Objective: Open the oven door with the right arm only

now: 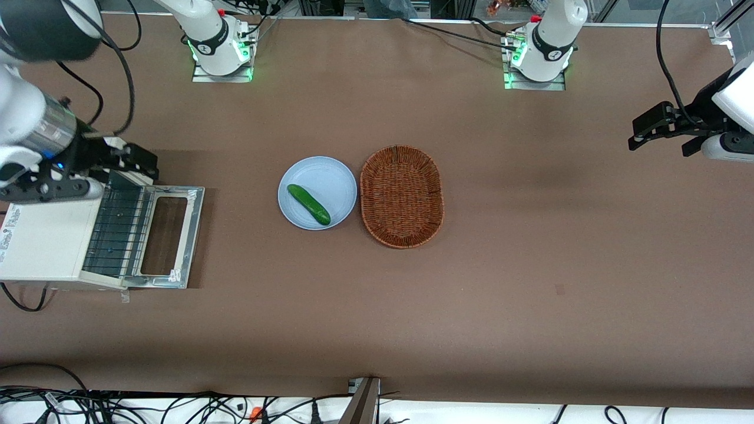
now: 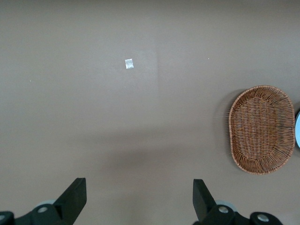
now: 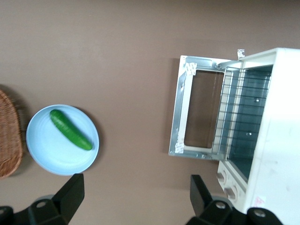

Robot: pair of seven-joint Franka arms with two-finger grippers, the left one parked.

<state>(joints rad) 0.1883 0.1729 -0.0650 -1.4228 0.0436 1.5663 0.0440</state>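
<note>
The cream-white toaster oven [image 1: 41, 241] stands at the working arm's end of the table. Its oven door [image 1: 192, 235] lies folded down flat on the table in front of the oven, silvery inner frame up, and the wire rack [image 1: 118, 229] inside shows. The right arm's gripper [image 1: 144, 162] hovers above the oven's corner that is farther from the front camera. In the right wrist view the gripper [image 3: 136, 190] is open and empty, well above the table, with the open door [image 3: 179, 108] and oven [image 3: 281, 140] below it.
A light blue plate [image 1: 336, 176] holding a green cucumber [image 1: 308, 204] sits mid-table, beside a brown wicker basket [image 1: 401, 196]. The plate [image 3: 42, 154] and cucumber [image 3: 70, 129] show in the right wrist view, the basket [image 2: 261, 129] in the left wrist view.
</note>
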